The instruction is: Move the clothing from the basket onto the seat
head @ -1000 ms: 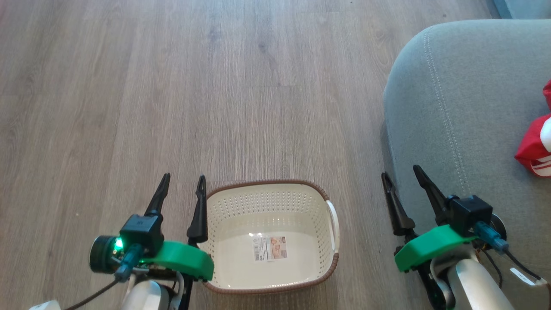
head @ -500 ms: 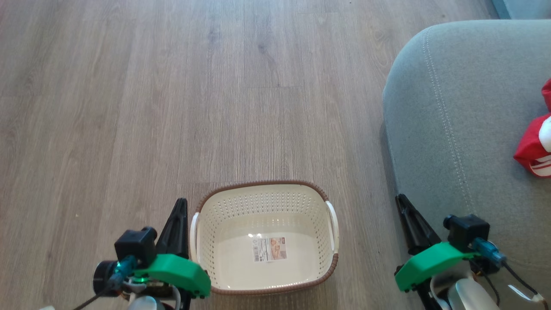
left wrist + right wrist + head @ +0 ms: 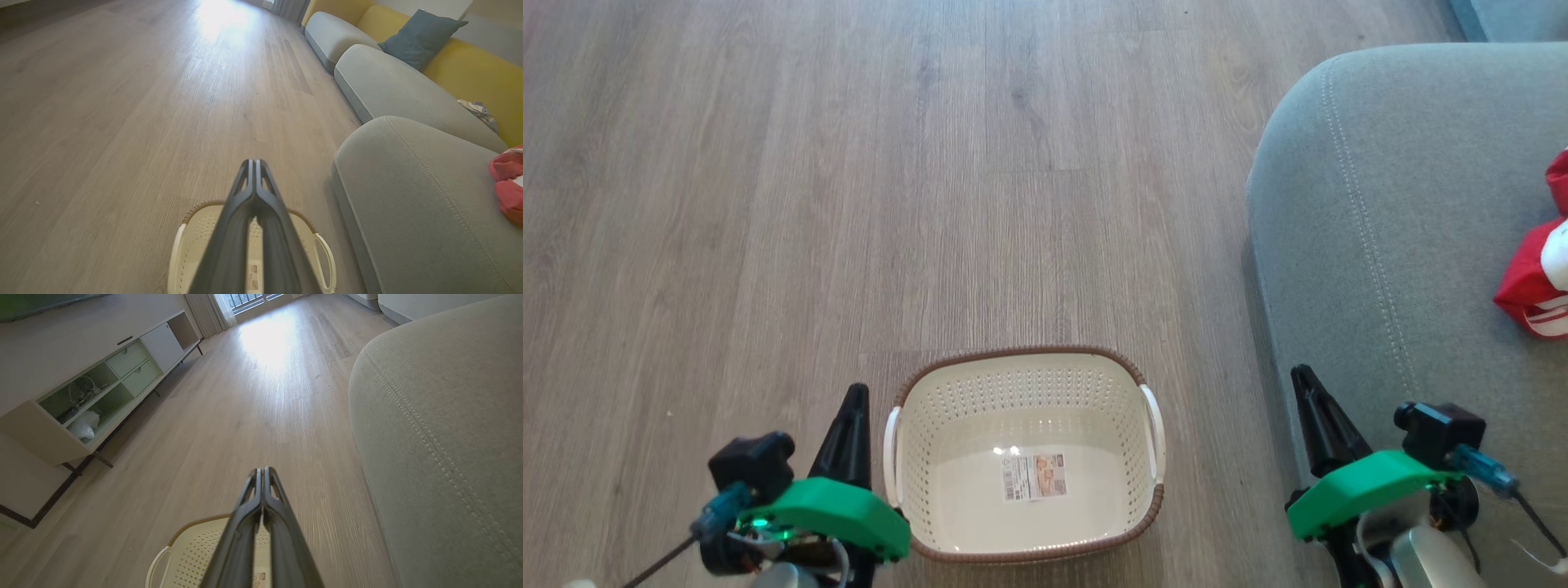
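Left gripper (image 3: 853,400): fingers pressed together, nothing between, just left of cream laundry basket (image 3: 1021,384) on wood floor (image 3: 768,204). Right gripper (image 3: 1304,380): fingers likewise closed, over seat (image 3: 1380,204) edge. Red clothing (image 3: 1531,282) lies on seat, far right.

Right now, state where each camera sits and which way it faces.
Head view: on the head, looking down at the floor, the empty basket and the seat; left pincer and right pincer show, both shut.
Left wrist view: on the left wrist, looking along the shut left pincer over the basket and floor, the seat with red clothing at right.
Right wrist view: on the right wrist, looking along the shut right pincer toward a low cabinet.
Shared: both wrist views show the basket and seat.
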You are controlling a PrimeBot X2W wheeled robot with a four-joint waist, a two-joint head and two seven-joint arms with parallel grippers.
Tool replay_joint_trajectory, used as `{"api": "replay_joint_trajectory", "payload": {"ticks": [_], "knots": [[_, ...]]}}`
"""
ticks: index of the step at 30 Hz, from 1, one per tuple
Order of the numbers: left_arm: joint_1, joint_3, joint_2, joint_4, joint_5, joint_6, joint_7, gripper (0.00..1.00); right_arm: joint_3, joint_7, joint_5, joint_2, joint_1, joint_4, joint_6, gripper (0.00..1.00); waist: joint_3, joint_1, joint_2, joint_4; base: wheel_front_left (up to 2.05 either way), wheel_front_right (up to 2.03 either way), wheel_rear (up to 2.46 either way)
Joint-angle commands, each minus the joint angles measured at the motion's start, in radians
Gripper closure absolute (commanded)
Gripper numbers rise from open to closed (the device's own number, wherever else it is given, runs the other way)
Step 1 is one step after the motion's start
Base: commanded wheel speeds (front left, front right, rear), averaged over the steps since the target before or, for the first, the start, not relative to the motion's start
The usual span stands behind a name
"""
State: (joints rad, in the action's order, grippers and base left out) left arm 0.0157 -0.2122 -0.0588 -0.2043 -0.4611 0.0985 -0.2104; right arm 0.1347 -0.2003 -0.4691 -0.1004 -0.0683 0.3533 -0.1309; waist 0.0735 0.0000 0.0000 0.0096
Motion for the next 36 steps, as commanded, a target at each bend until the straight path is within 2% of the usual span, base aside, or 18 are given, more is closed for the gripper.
{"api": "replay_joint_trajectory", "payload": {"ticks": [1, 36], "knots": [[0.041, 0.022, -0.01, 0.028, -0.03, -0.012, 0.005, 1.0, -0.008, 0.005, -0.032, -0.002, -0.033, -0.038, 0.0, 1.0, -0.001, 0.0, 0.0, 0.0, 0.0, 0.0, 0.0], [0.057, 0.101, -0.022, 0.006, -0.437, -0.087, 0.093, 1.0, -0.075, 0.098, -0.427, 0.004, -0.034, -0.064, 0.0, 1.0, -0.025, 0.0, 0.0, -0.003, 0.0, 0.0, 0.0]]}}
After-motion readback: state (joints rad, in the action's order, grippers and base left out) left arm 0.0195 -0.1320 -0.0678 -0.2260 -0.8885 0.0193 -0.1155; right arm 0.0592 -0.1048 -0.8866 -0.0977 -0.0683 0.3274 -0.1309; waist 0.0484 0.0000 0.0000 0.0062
